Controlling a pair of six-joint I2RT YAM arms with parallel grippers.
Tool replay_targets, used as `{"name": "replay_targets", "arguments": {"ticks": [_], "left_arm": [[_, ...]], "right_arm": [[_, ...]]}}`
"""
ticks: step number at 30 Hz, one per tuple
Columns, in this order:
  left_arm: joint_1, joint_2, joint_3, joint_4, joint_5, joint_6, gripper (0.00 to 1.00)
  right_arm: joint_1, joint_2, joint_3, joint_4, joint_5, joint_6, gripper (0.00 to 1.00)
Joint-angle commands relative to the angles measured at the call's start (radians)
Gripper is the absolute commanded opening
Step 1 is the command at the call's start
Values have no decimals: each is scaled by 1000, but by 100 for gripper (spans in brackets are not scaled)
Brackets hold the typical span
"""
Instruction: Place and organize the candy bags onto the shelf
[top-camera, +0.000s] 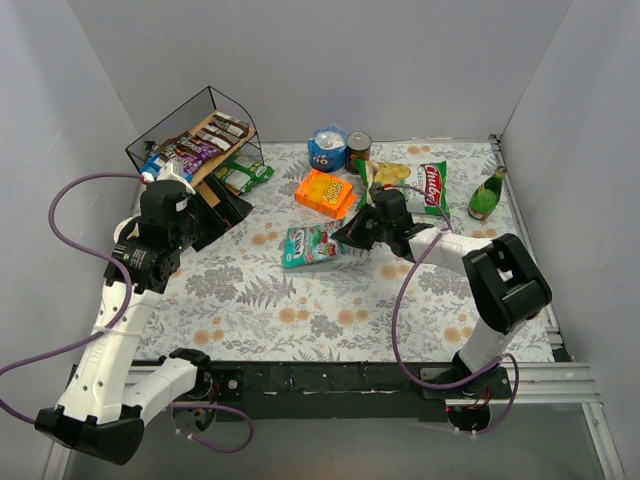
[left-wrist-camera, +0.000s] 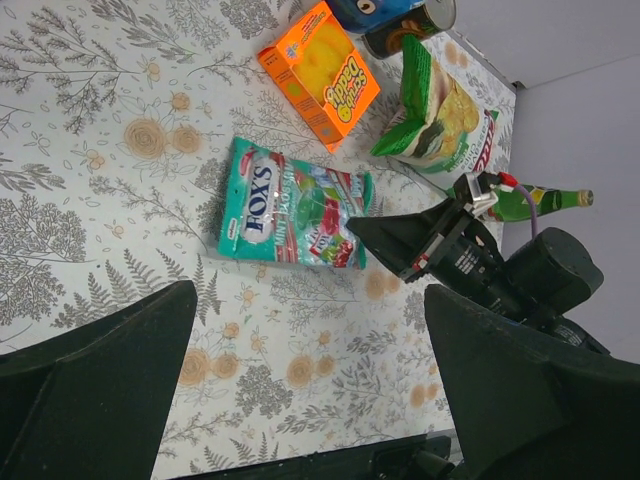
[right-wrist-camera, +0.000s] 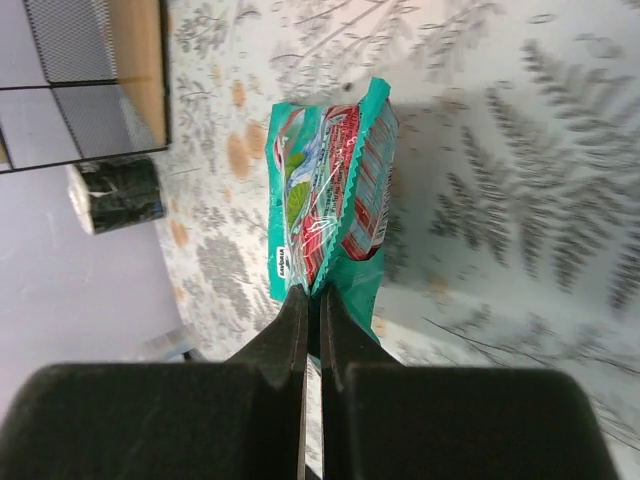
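A teal candy bag (top-camera: 308, 246) is held just over mid-table with the right gripper (top-camera: 347, 237) shut on its right edge. In the right wrist view the closed gripper (right-wrist-camera: 312, 295) pinches the crimped end of that bag (right-wrist-camera: 330, 190). The shelf (top-camera: 160, 135) stands at the back left, with several brown, purple and blue candy bags (top-camera: 200, 148) on its upper board. A green bag (top-camera: 243, 176) lies on the table beside it. My left gripper (top-camera: 228, 212) hangs open just in front of the shelf. In its own view that gripper (left-wrist-camera: 310, 385) holds nothing, and the teal bag (left-wrist-camera: 290, 215) is ahead.
An orange box (top-camera: 325, 192), a blue can (top-camera: 327, 150) and a brown can (top-camera: 358, 150) stand at the back centre. A large green chip bag (top-camera: 425, 185) and a green bottle (top-camera: 487, 195) lie at the back right. White walls enclose the table.
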Motion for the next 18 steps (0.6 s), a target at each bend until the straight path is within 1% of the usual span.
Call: {"name": "replay_targets", "arguments": {"ticks": [1,3,5,6,9,10,11,14,16,18], "left_arm": [[5,6,25,-27,-12,-28,98],[5,21,41,-49,-73,-48,98],[5,29,80,-79,-91,-57,98],[5,32,89,-85,-96,-58,98],[5,29,111,-108,-104,-55,98],[5,24,115,-122,-107,-54,98],[5,22,117,-125,-105,-51,98],[5,16,129,-150,-111,-51,98],[3,21,149,-170,-110,-52,98],[5,24,170,-182,-113,-51,98]], "right_arm": [[60,81,105,160,2,139,1],[72,114,160,216,0,173,1],[87,164,197,281,-4,220,1],[92,181,241,342,-6,230,1],[109,262,326,433,-19,239,1],[118,305,376,465,-21,237,1],[124,328,407,526,-30,237,1],[147,420,519,611,-32,244,1],[165,492,582,626,-23,248,1],[178,540,686,631,-6,234,1]]}}
